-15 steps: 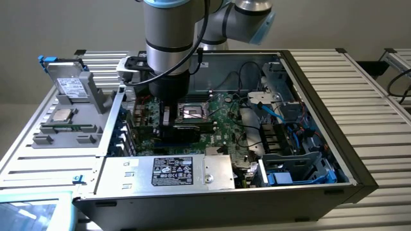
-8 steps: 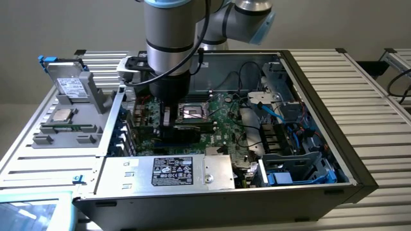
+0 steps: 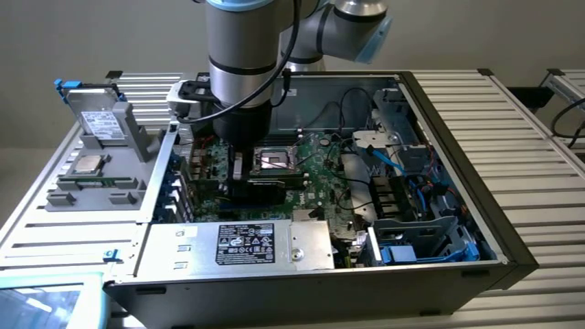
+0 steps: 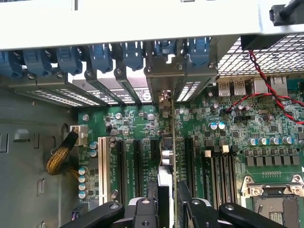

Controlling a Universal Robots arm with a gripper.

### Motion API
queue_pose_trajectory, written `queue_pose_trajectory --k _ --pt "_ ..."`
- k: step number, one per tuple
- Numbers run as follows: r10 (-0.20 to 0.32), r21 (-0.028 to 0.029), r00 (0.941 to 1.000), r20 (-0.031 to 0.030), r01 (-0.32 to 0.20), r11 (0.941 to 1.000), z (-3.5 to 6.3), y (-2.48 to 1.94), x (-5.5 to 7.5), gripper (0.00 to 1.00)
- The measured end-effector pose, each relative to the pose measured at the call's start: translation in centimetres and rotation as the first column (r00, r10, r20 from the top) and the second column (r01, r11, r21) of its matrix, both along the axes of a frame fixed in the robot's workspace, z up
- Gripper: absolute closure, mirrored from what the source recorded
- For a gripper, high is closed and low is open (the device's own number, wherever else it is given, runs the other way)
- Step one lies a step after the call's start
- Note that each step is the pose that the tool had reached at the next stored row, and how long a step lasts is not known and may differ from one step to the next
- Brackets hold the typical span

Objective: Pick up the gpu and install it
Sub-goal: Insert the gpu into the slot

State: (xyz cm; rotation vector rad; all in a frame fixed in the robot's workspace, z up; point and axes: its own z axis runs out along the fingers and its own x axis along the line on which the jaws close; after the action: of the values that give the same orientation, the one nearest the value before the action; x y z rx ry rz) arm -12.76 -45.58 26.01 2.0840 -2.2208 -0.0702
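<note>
The gpu stands on edge over the green motherboard, seen from above as a thin green strip with small parts on it. It runs along an expansion slot, and its metal bracket end reaches the case's rear wall. My gripper is shut on the gpu, one black finger on each side. In the exterior view the gripper is lowered into the open computer case, just to the exterior view's left of the processor socket. Whether the card sits fully in the slot I cannot tell.
Blue slot latches line the rear wall. A white slot and black slots flank the card. Red and black wires cross nearby. The power supply sits at the front. A grey fixture holds a drive and processor chip.
</note>
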Motion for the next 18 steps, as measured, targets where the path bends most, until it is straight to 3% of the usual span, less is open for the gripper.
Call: queue_pose_trajectory --k 18 --pt "-0.019 0.0001 0.9998 -0.0006 0.019 0.9998 -0.13 -0.09 0.15 0.72"
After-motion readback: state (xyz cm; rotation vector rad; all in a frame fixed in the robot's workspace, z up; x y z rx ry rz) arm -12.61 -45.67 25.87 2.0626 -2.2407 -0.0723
